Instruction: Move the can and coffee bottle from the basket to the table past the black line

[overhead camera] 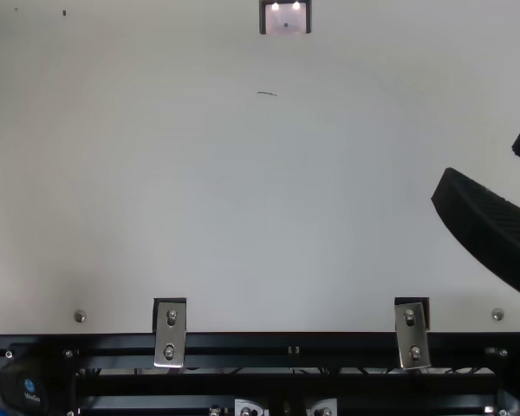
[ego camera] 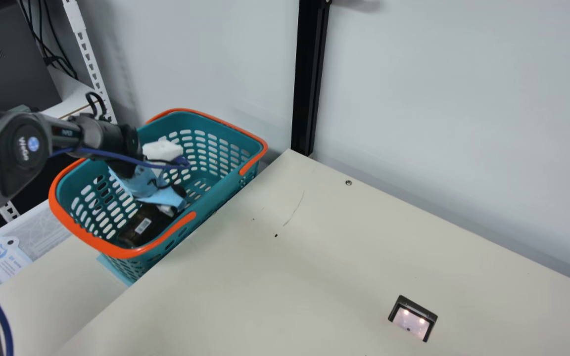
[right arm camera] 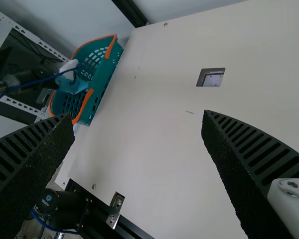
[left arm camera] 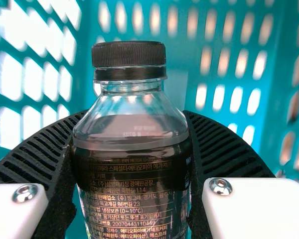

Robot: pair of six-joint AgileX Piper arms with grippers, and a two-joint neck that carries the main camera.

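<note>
Left claw is closed snugly on the coffee bottle inside the basket, left of main view; right claw gapes, empty. Best lift high first (rim could snag), then swing over the bench.

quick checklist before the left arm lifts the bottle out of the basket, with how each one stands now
1. Coffee bottle between the left gripper's jaws, one on each side: ok
2. Black cap on the bottle: ok
3. Bottle clear of the basket: not ok, it is down inside the walls
4. Right gripper away from the basket, jaws apart with nothing between them: ok
5. Can located: cannot tell
6. Grip firm enough for lifting: cannot tell
</note>
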